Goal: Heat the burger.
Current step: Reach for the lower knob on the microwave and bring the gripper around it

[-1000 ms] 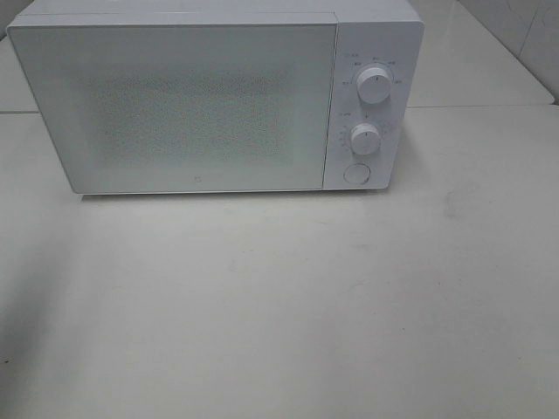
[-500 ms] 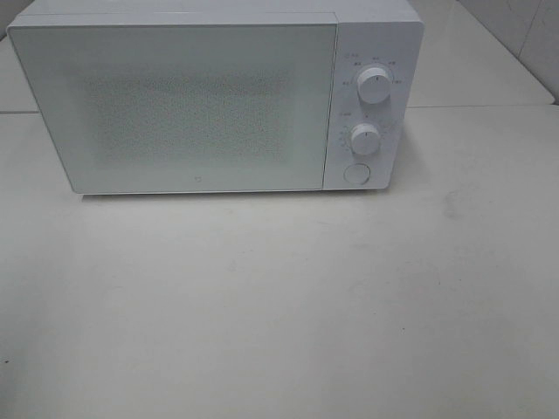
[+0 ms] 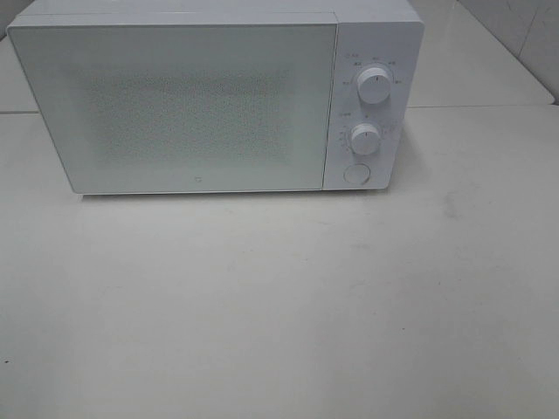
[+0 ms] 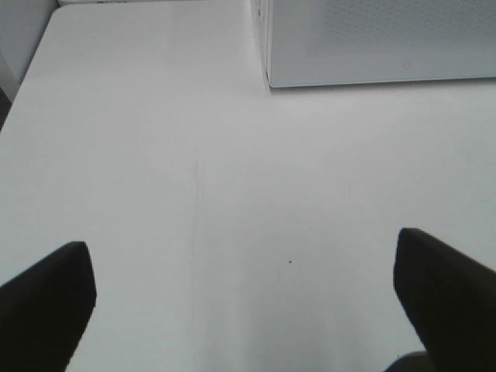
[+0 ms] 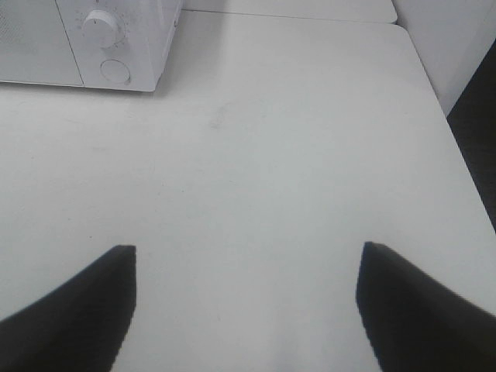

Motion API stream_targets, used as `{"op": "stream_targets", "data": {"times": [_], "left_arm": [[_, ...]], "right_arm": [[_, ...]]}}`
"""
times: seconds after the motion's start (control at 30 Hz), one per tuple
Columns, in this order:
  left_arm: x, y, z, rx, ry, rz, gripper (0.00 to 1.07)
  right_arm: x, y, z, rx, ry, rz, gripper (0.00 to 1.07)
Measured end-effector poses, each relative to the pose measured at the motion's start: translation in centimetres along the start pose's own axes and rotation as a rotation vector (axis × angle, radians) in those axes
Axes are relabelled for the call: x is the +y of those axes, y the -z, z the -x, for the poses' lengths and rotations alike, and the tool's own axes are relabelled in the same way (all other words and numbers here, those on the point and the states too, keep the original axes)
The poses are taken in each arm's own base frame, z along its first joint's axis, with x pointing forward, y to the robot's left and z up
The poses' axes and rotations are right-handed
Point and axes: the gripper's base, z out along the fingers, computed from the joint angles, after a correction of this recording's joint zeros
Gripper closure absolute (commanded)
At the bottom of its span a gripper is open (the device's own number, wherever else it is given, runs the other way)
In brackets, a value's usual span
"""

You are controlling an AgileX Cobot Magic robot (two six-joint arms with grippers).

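The burger is not in view in any frame. A white microwave [image 3: 201, 100] stands at the back of the white table [image 3: 279, 297] with its door shut; its frosted window shows nothing inside. It has two dials [image 3: 374, 85] and a round button [image 3: 356, 173] on its right panel. My left gripper [image 4: 244, 302] is open and empty over bare table, in front of the microwave's left corner [image 4: 372, 43]. My right gripper [image 5: 246, 306] is open and empty over bare table, to the right of the microwave's control panel [image 5: 116, 39]. Neither gripper shows in the exterior view.
The table's right edge [image 5: 457, 155] drops off to dark floor near my right gripper. A second table surface [image 3: 472, 61] and a tiled wall lie behind the microwave at the right. The table's left edge [image 4: 23, 85] runs beside my left gripper.
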Motion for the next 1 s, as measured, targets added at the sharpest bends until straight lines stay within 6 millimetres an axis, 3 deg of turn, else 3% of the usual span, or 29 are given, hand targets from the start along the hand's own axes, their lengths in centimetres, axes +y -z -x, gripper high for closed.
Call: {"op": "stream_targets", "data": {"times": [1.0], "left_arm": [[-0.06,0.65,-0.32,-0.052,-0.005,0.006,0.06]], "right_arm": [[0.00,0.00,0.00,0.000,0.000,0.000,0.31]]}}
